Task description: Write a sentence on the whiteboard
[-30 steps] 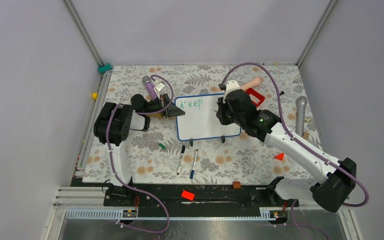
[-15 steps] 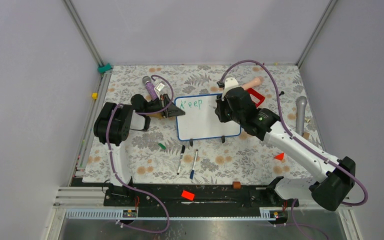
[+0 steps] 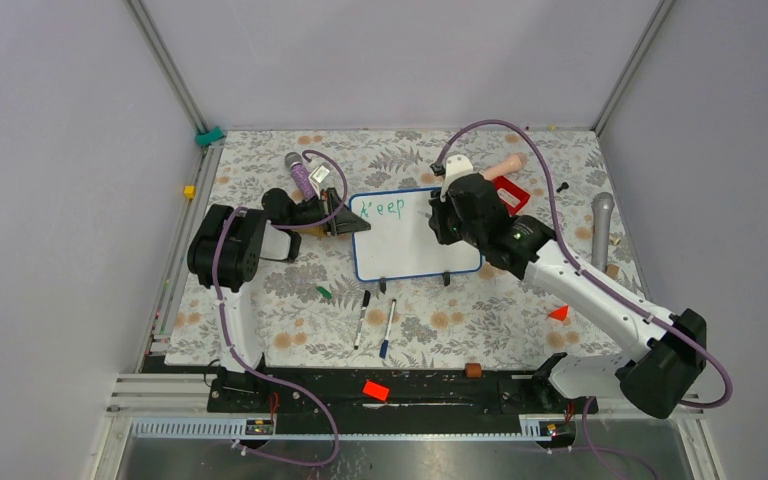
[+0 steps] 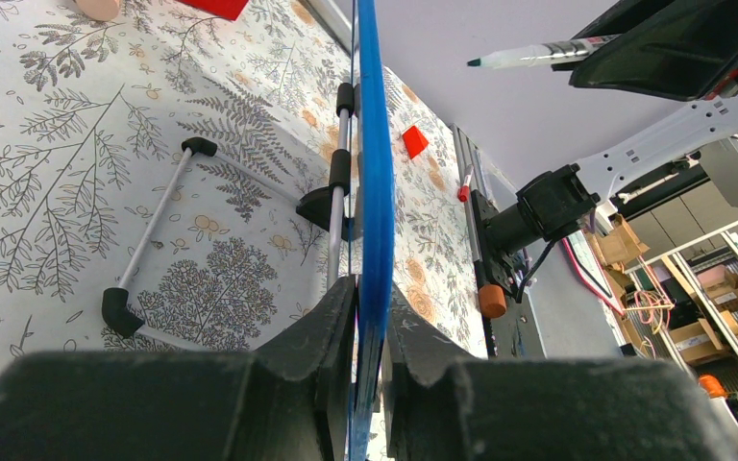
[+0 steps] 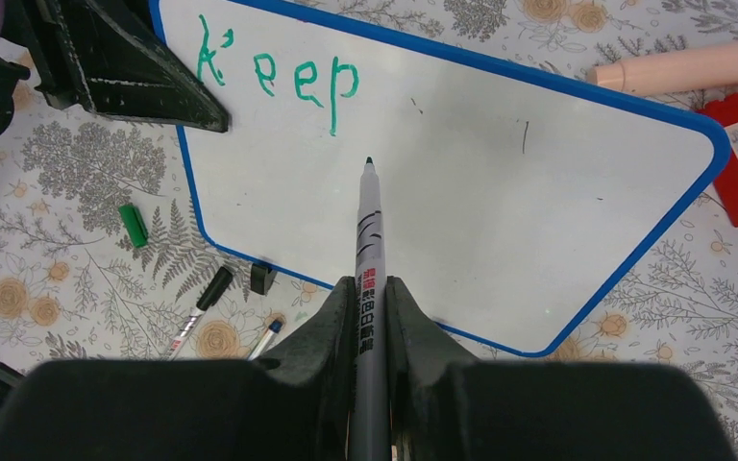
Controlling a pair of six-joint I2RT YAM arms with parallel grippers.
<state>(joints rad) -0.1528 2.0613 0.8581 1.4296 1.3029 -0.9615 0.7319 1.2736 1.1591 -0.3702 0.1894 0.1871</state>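
The whiteboard point(image 3: 415, 245) stands on its short black feet mid-table, white with a blue rim. Of the sentence only the green word "Keep" point(image 3: 380, 208) shows, at its upper left; it also shows in the right wrist view point(image 5: 279, 79). My left gripper point(image 3: 345, 223) is shut on the board's left edge; in the left wrist view the fingers point(image 4: 325, 331) pinch the blue rim point(image 4: 376, 173). My right gripper point(image 3: 438, 215) is shut on a grey marker point(image 5: 367, 240). Its dark tip points at bare board just below and right of "Keep". Whether the tip touches, I cannot tell.
Two loose markers point(image 3: 362, 318) point(image 3: 388, 328) and a green cap point(image 3: 324, 293) lie in front of the board. A red block point(image 3: 511, 192) and a peach cylinder point(image 3: 503, 167) lie behind its right corner. A grey cylinder point(image 3: 601, 230) lies far right, a purple item point(image 3: 300, 176) behind the left gripper.
My right gripper has shifted a little left and toward the back over the board with the marker. The writing still reads "Keep". The left gripper has not moved.
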